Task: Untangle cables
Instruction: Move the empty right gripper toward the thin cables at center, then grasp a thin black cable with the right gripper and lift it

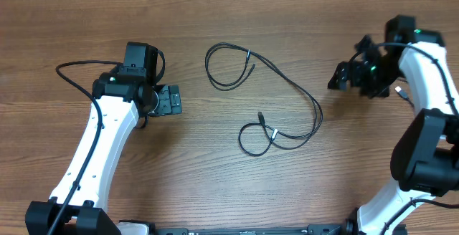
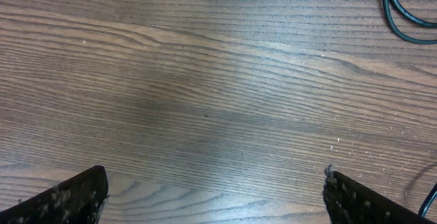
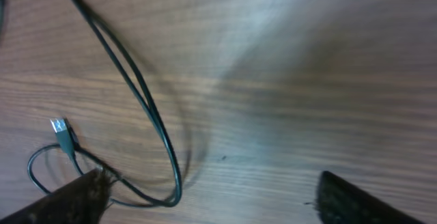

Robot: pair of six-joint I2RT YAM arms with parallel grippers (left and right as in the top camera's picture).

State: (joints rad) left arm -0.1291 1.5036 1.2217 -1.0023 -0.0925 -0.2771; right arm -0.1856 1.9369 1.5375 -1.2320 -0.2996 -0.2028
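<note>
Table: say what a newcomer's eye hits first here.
Thin black cables sprawl across the middle of the wooden table, curling into loops at both ends. White arms flank them, left fingers and right fingers open, holding nothing.

Cables sprawl across table centre, bare wood open on every side

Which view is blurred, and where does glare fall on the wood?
Right wrist: soft and smeared, a pale glare band crosses the table, the cable throws a faint shadow; left wrist: sharp wood grain, even light; overhead: sharp, evenly lit, no glare.
</note>
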